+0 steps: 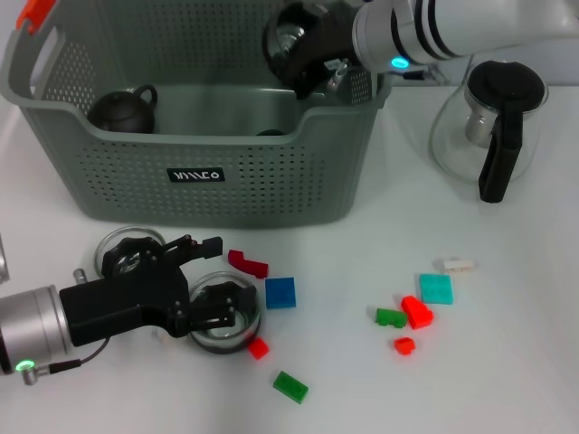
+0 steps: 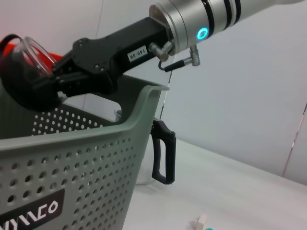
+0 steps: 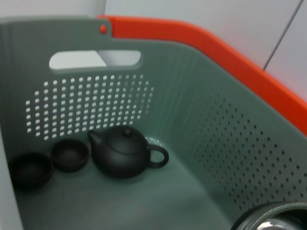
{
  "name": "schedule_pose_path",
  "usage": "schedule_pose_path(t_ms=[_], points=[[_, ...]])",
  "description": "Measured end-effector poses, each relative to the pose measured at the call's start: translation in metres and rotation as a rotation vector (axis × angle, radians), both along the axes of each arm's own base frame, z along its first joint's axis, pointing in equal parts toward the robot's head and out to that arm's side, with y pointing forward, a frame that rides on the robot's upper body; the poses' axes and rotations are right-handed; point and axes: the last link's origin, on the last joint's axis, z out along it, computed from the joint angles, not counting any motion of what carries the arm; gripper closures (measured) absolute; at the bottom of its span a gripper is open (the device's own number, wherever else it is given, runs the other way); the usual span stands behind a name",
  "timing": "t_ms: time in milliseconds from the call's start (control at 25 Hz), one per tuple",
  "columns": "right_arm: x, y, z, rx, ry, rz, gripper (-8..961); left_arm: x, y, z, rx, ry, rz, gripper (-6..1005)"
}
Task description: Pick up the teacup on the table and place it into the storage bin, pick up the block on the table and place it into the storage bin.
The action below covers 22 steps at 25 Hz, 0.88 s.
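The right gripper (image 1: 294,50) clamped a glass teacup (image 2: 29,52) above the storage bin (image 1: 217,190) near its right rim, apparently positioned to release it inside. The left gripper (image 1: 204,307) hovered over the table before the bin's front wall, fingers spread around another glass cup (image 1: 226,318), a blue block (image 1: 280,292) just beside. The right wrist view showed the dark teapot (image 3: 125,151) and two small bowls (image 3: 69,154) inside.
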Motion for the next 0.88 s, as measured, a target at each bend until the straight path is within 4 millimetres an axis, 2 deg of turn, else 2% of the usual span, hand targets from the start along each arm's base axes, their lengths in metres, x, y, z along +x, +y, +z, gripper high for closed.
schedule_pose_path(t_ms=[640, 880], points=[[0.015, -0.004, -0.004, -0.015, -0.017, -0.037, 879, -0.001, 0.000, 0.000, 0.000, 0.001, 0.005, 100], [0.011, -0.003, -0.001, -0.012, -0.002, -0.038, 669, -0.002, -0.002, 0.000, 0.000, 0.001, 0.010, 100]])
